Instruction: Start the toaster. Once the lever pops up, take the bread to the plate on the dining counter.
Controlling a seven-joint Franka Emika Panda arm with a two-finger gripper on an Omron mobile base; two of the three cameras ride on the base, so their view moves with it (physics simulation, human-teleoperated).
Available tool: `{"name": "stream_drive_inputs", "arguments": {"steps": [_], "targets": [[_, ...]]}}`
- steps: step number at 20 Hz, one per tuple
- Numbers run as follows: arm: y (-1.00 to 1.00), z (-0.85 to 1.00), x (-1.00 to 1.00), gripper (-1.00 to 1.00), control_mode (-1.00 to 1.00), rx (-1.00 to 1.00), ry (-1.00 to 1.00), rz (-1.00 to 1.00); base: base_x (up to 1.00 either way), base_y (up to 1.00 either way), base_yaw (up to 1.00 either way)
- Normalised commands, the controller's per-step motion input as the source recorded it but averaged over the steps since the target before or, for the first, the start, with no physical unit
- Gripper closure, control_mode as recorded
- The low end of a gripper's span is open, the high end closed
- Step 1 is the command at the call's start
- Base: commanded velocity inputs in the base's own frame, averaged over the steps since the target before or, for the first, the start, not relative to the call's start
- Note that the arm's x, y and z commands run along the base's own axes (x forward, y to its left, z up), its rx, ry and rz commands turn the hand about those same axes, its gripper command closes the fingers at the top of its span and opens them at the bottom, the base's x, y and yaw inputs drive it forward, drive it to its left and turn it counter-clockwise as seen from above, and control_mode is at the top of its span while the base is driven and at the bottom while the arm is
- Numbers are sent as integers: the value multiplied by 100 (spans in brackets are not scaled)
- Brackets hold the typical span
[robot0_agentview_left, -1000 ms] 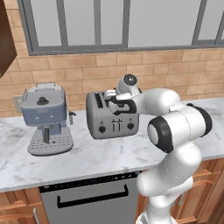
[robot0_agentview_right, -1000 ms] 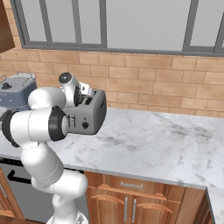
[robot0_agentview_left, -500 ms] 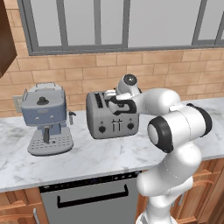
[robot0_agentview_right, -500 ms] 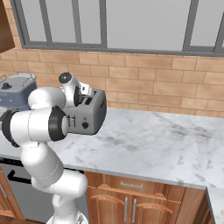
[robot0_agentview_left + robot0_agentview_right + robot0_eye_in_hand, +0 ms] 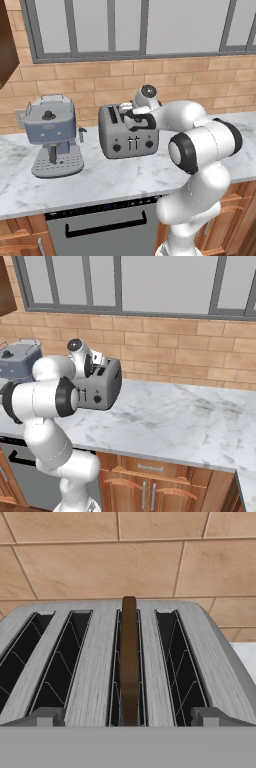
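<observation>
The grey four-slot toaster (image 5: 127, 137) (image 5: 102, 387) stands on the marble worktop against the brick wall. In the hand view I look down on its top (image 5: 95, 672). The thin dark brown bread (image 5: 129, 662) stands upright in the third slot from the left, its top edge above the slot. My gripper (image 5: 128, 111) (image 5: 98, 360) (image 5: 128, 717) hovers just over the toaster top, open, with one fingertip (image 5: 46, 716) on each side of the bread and not touching it. The plate and the dining counter are out of view.
A blue-grey espresso machine (image 5: 50, 135) (image 5: 17, 358) stands left of the toaster. The marble worktop (image 5: 175, 416) stretches away to the right. A brick wall with a window rises close behind. A dishwasher front (image 5: 105, 227) sits below the counter.
</observation>
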Motion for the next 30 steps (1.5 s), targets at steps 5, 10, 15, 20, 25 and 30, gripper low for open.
{"name": "stream_drive_inputs", "arguments": {"steps": [5,10,15,20,25,30], "targets": [[0,0,21,-100,-100,0,0,0,0,0,0],[0,0,18,-100,-100,0,0,0,0,0,0],[0,0,4,-100,-100,0,0,0,0,0,0],[0,0,0,-100,-100,0,0,0,0,0,0],[0,0,1,-100,-100,0,0,0,0,0,0],[0,0,2,-100,-100,0,0,0,0,0,0]]}}
